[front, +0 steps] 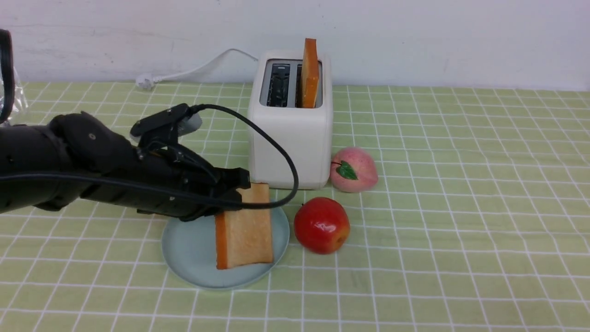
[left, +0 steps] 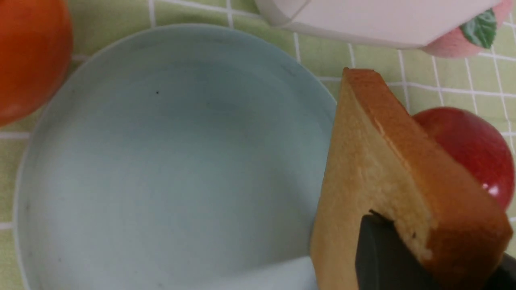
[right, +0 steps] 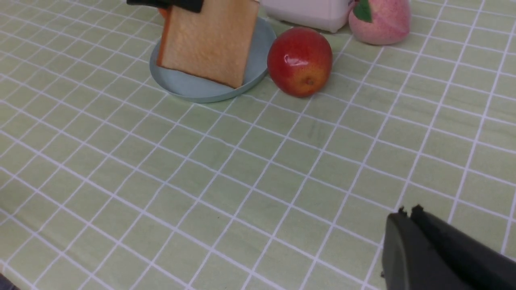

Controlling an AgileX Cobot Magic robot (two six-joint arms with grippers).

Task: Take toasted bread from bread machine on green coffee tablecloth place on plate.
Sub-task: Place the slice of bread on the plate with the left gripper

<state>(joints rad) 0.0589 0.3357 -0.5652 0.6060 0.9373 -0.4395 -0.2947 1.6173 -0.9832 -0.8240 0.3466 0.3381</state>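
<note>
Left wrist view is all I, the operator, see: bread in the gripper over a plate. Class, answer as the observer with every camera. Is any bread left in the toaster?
Observer: Yes, a second slice stands upright in the toaster's right slot; the left slot is empty.
Operator: Does my slice touch the plate?
Observer: From the front, the held slice stands on edge, its lower edge seemingly on the plate, the left gripper shut on its top.
Operator: Where is the other arm?
Observer: The right gripper is shut, over the tablecloth, away from the plate.
</note>
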